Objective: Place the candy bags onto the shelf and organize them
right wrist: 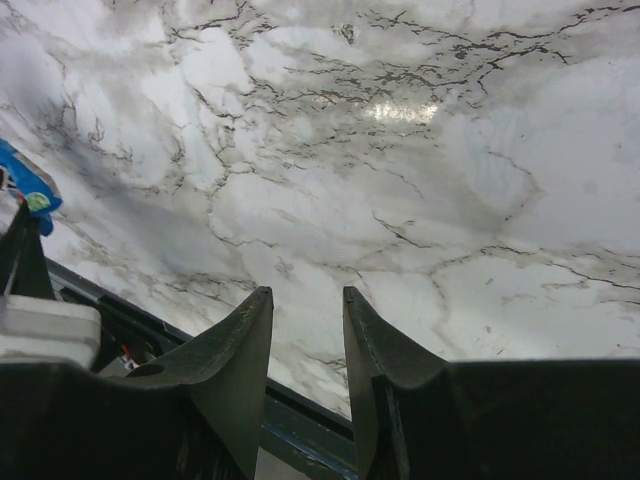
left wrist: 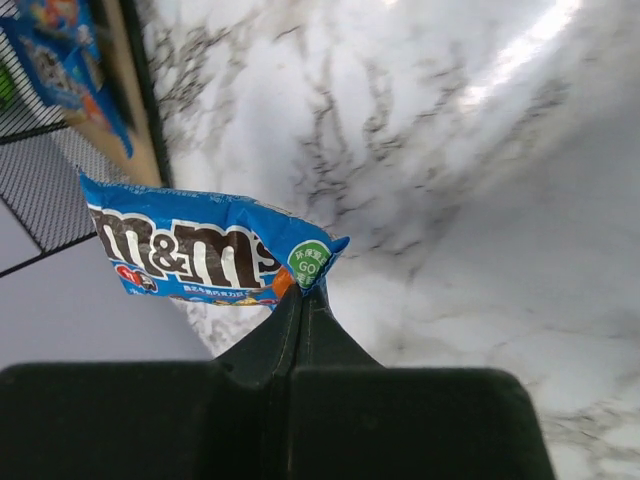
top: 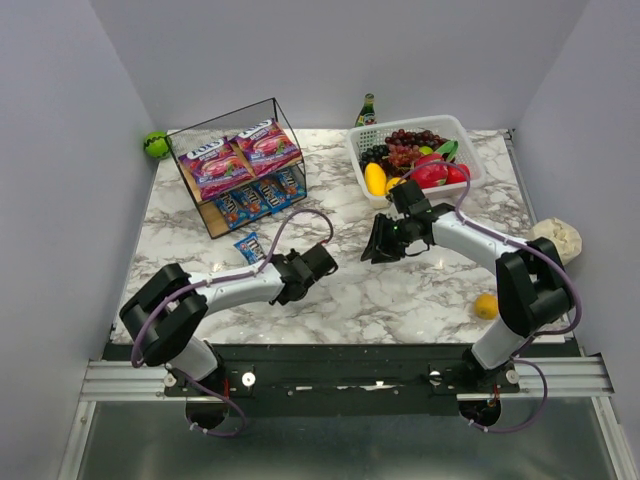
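The shelf (top: 225, 215) stands at the back left, a black wire frame with wooden boards. Two purple candy bags (top: 238, 155) lie on its top board. Several blue packets (top: 258, 198) lie on its lower board. My left gripper (top: 264, 260) is shut on the corner of another blue packet (top: 248, 247), held just in front of the shelf. In the left wrist view the fingers (left wrist: 303, 290) pinch the packet (left wrist: 190, 250), with the shelf's board (left wrist: 120, 100) beyond it. My right gripper (top: 378, 250) hangs over the table's middle, open and empty (right wrist: 305, 295).
A white lattice basket (top: 455, 130) of fruit stands at the back right, with a green bottle (top: 367, 110) behind it. A green ball (top: 156, 144) lies left of the shelf. A small orange (top: 486, 306) and a beige lump (top: 560, 237) lie at the right edge.
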You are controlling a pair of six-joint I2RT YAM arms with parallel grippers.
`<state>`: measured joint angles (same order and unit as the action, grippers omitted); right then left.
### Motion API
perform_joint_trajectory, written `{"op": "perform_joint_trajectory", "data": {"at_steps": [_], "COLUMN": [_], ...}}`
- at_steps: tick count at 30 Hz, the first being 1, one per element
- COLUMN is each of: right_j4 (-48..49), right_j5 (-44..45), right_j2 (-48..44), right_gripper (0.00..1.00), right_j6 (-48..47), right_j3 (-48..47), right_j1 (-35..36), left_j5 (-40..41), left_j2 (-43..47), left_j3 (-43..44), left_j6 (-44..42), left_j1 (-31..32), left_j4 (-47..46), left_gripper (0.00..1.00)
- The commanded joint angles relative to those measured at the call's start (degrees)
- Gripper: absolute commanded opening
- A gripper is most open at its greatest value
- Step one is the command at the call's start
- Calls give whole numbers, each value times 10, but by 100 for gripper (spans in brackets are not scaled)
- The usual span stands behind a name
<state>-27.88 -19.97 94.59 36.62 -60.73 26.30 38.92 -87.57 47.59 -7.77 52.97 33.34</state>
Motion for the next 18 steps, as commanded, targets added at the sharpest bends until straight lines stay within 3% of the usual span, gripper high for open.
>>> {"op": "perform_joint_trajectory", "data": {"at_steps": [1,6,13,18], "right_j4": [-2,-8,-8,-7], "right_j5": [-11,-22,-26,-28], "right_j2": [-25,-41,-59,-64], "right_gripper": [43,43,42,42], "right_j6": [2,-1,-1,-1], "right_j3": [6,18,40,48], "right_j1": [0,0,0,0], "left_j5": [92,87,3,-46], "left_j2": [30,40,71,66], "left_j3": [-18,-22,-58,-50], "left_j6": [-61,-145,-302,-346], "left_j1": [-40,-120,-169,-202], "left_j4": [-56,-138,-259,-267], "left_gripper": [0,0,0,0]}}
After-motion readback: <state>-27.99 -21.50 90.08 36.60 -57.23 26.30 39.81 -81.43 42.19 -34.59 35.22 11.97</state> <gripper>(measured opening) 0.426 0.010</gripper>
